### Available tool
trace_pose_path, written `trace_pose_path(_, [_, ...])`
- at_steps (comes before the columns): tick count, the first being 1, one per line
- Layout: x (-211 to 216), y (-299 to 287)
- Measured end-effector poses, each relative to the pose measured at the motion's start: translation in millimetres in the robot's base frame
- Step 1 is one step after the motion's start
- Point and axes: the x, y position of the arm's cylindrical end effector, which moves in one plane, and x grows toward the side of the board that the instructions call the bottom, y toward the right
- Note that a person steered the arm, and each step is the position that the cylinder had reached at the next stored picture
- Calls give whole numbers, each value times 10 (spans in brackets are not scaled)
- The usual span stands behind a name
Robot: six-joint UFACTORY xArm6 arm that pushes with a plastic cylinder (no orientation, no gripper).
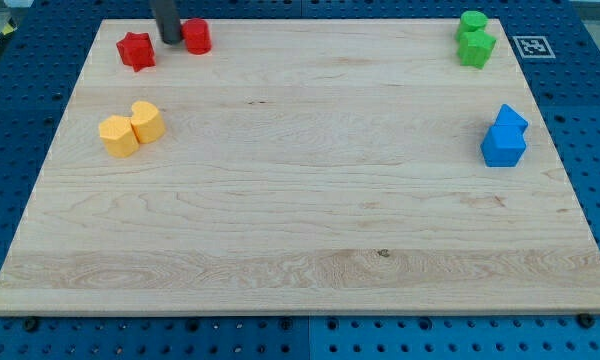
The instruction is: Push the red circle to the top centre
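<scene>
The red circle [197, 36] stands near the board's top edge, left of centre. My tip [169, 40] is at its left side, touching or almost touching it. The red star [136, 50] sits further left, apart from the circle, with my tip between the two.
Two yellow blocks [131, 128] sit together at the left. Two green blocks [474, 39] are at the top right corner. Two blue blocks [505, 136] are at the right edge. The wooden board [300, 230] lies on a blue pegboard; a marker tag [530, 46] is beyond its top right corner.
</scene>
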Motion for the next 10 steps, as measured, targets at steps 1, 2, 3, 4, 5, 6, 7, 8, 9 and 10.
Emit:
trace_pose_path(1, [0,254])
trace_pose_path(2, [0,552])
trace_pose_path(3, [0,612])
trace_pose_path(4, [0,612])
trace_pose_path(5, [-3,612])
trace_pose_path(6, [-3,612])
trace_pose_path(7, [-3,672])
trace_pose_path(8, [-2,870])
trace_pose_path(9, [28,1127])
trace_pose_path(10, [28,1277])
